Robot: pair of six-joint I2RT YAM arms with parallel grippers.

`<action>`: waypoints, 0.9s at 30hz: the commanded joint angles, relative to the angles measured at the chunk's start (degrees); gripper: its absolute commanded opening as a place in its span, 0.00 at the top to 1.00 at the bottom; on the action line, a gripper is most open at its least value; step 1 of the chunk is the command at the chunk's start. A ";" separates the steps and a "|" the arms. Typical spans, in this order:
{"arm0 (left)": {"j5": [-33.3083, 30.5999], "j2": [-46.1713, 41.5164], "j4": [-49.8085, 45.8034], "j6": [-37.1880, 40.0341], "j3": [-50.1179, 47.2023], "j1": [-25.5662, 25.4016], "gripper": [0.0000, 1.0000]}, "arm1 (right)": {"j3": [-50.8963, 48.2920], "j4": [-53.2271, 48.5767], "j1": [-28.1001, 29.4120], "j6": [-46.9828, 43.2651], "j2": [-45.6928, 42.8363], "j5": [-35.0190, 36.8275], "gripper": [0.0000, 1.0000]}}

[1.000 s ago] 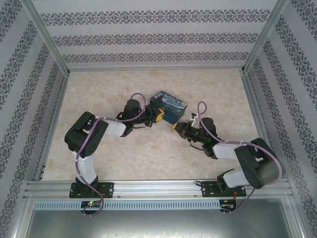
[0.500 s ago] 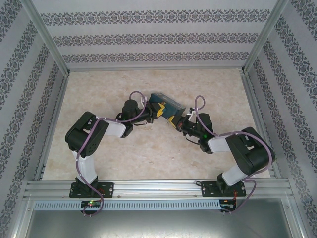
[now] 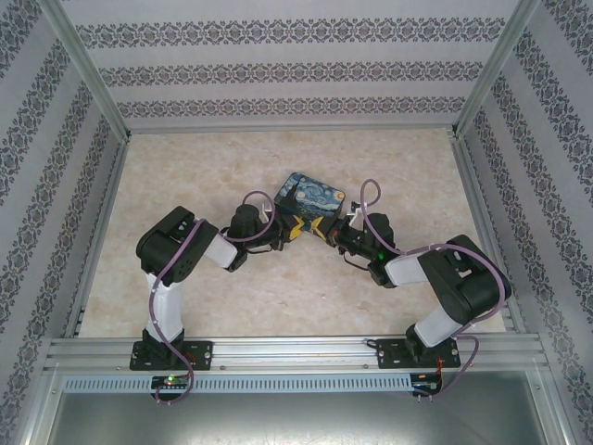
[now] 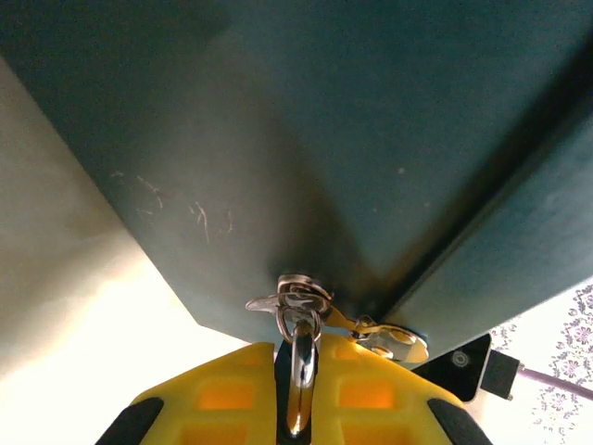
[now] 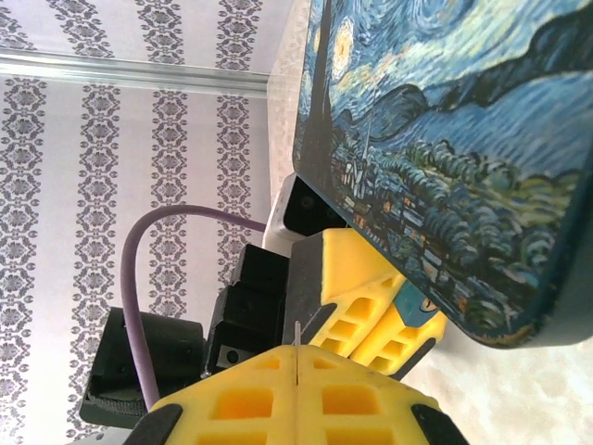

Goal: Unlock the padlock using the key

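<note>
While the blue painted tin (image 3: pixel 311 196) is standing on the marbled table (image 3: pixel 185 176), its lid shut and its inside hidden, both grippers are meeting at its near edge. The left gripper (image 3: pixel 295 226) is clamping the padlock (image 5: pixel 409 301), whose small blue body is showing between the yellow fingers (image 5: pixel 366 301) just under the tin's rim. In the left wrist view a silvery metal piece (image 4: pixel 301 366) is sticking out of the same closed jaws, and a small ring (image 4: pixel 296 304) is lying against the tin's dark front side. The right gripper (image 3: pixel 324 227) is pressing its fingers together on the key (image 5: pixel 295 332), a thin grey sliver rising from the seam, just beside the left gripper.
</note>
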 commanded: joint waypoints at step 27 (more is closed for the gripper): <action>-0.07 -0.42 6.60 0.15 2.10 -0.84 1.00 | -1.48 10.62 2.10 2.00 9.90 3.09 1.00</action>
